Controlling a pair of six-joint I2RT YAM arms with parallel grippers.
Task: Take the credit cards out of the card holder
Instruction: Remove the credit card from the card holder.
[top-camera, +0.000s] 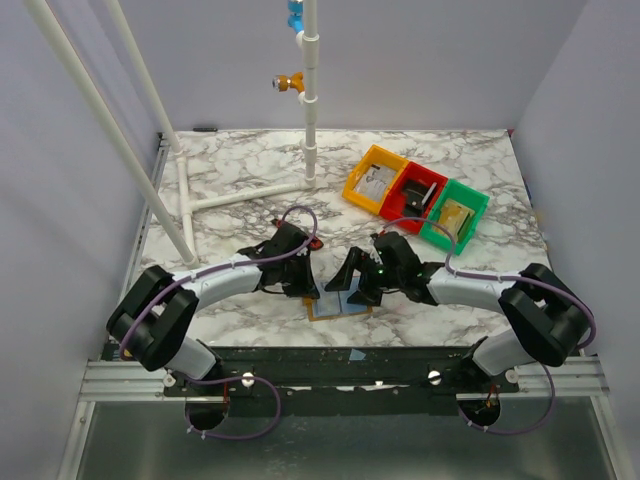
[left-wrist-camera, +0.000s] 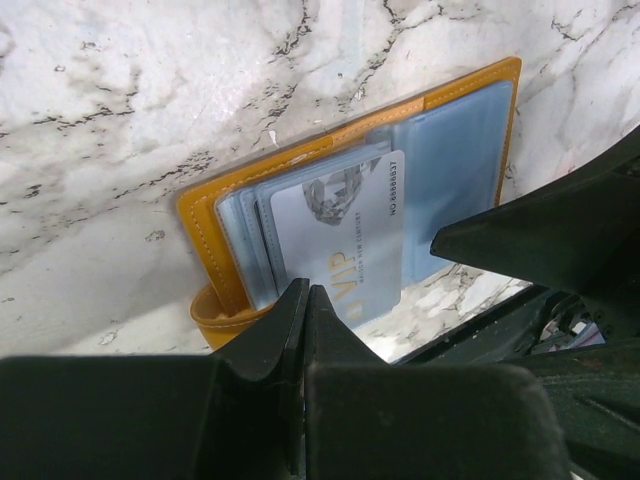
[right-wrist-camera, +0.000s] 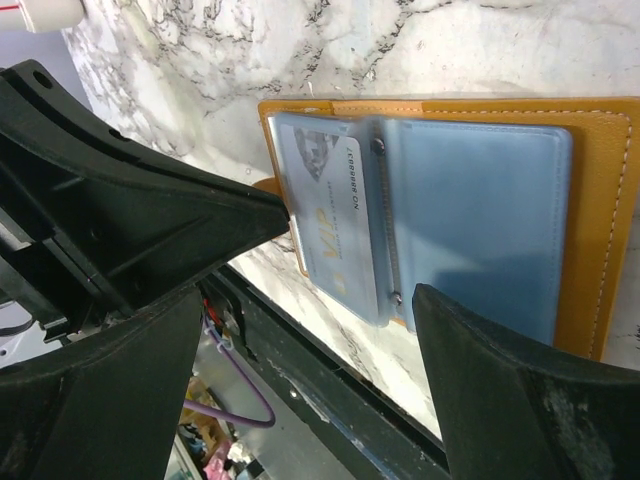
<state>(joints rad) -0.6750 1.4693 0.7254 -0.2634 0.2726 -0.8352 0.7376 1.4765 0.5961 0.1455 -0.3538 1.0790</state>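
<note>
The mustard-brown card holder (top-camera: 340, 308) lies open on the marble near the front edge, its grey-blue sleeves facing up (right-wrist-camera: 480, 200). A pale VIP credit card (left-wrist-camera: 340, 235) sticks partway out of a clear sleeve (right-wrist-camera: 330, 215); edges of other cards show behind it. My left gripper (left-wrist-camera: 307, 292) is shut with nothing between its jaws, and its tip rests at the holder's edge by the brown strap (left-wrist-camera: 215, 320). My right gripper (right-wrist-camera: 300, 350) hangs over the holder's right half, wide open, one finger (right-wrist-camera: 510, 390) above the blue lining.
Orange (top-camera: 373, 178), red (top-camera: 418, 190) and green (top-camera: 455, 215) bins stand in a row at the back right. A white pipe frame (top-camera: 230, 198) stands at the back left. The black front rail (top-camera: 350, 355) runs just below the holder.
</note>
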